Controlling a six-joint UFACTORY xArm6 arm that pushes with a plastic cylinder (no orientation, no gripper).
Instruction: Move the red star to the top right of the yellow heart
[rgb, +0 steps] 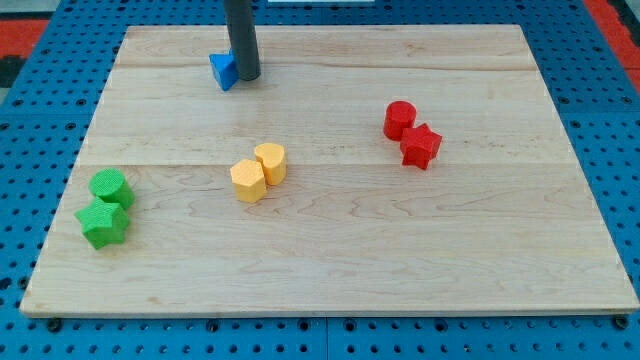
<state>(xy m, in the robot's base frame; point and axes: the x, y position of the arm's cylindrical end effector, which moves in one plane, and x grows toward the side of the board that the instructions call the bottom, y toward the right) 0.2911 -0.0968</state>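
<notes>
- my tip (247, 77) is far left, touching the blue block (223, 70); no jaws, just a rod
- red star (421, 146) sits right, beside the red cylinder (399, 119), untouched
- yellow heart (270, 161) is mid-board w/ yellow hexagon (248, 181), so the star needs a short push left

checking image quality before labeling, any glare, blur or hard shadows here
Camera view: even, soft light; mild sheen on the wooden board, no harsh glare. Blocks such as the red star look sharp, with faint shadows. My tip is in focus beside the blue block.

Red star (421, 146) right of yellow heart (270, 161)
</notes>
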